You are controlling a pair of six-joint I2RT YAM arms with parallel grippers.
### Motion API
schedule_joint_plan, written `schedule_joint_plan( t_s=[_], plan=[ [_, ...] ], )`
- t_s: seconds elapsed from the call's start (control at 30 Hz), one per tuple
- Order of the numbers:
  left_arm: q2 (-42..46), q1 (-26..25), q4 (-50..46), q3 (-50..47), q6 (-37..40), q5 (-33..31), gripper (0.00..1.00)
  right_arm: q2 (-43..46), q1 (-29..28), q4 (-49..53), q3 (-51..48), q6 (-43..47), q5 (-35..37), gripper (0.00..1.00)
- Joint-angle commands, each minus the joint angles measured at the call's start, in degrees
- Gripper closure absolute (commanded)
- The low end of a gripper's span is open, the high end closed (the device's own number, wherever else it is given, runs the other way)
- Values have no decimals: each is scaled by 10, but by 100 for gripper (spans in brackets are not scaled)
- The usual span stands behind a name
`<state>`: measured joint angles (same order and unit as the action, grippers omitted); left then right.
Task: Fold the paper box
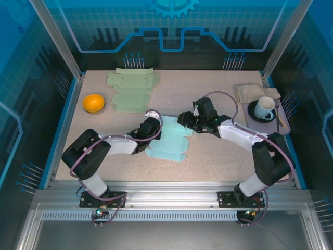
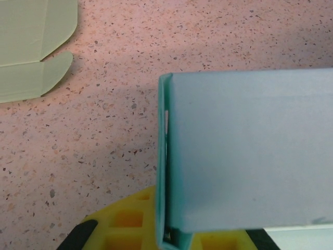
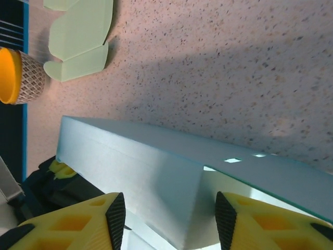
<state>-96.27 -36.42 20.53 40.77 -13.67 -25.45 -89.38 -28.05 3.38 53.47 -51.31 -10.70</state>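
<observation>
The paper box [image 1: 171, 141] is a light blue sheet, partly folded, lying mid-table between both arms. My left gripper [image 1: 151, 126] sits at its left end. In the left wrist view the left gripper [image 2: 169, 237] is shut on the paper box [image 2: 250, 151], whose raised wall runs down between the yellow fingers [image 2: 125, 219]. My right gripper [image 1: 188, 121] is at the sheet's upper right. In the right wrist view the right gripper [image 3: 170, 221] stands open, its black pads [image 3: 116, 219] on either side of a raised fold of the box [image 3: 156, 166], with gaps on both sides.
Several flat pale green box blanks [image 1: 130, 91] lie at the back left, beside an orange bowl [image 1: 94, 102]. A white cup [image 1: 264, 108] on a dark saucer and a folded cloth [image 1: 250, 91] sit at the back right. Speckled tabletop [image 1: 218, 156] shows in front.
</observation>
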Motion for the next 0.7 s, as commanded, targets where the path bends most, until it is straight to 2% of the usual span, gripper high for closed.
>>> schedule_joint_plan(
  t_s=[0.0, 0.1, 0.23, 0.4, 0.47, 0.53, 0.6, 0.67],
  plan=[
    [-12, -10, -57, 6, -14, 7, 100, -13, 1, -88, -20, -81, -49, 51],
    [-13, -11, -58, 7, -16, 8, 100, -12, 2, -125, -44, -118, -55, 60],
    [-14, -12, -61, 7, -22, 6, 100, 2, 1, -103, -48, -112, -30, 73],
    [-17, -12, -69, 11, -29, 0, 100, 19, 1, -76, -53, -93, 2, 81],
    [-18, -12, -73, 13, -31, -5, 100, 24, 1, -66, -53, -84, 7, 78],
    [-19, -11, -78, 17, -34, -12, 100, 35, 1, -37, -45, -60, 14, 69],
    [-20, -12, -89, 22, -36, -20, 100, 53, 0, 6, -37, -27, 34, 56],
    [-19, -11, -94, 23, -41, -25, 100, 79, -8, 56, -34, 19, 71, 52]
  ],
)
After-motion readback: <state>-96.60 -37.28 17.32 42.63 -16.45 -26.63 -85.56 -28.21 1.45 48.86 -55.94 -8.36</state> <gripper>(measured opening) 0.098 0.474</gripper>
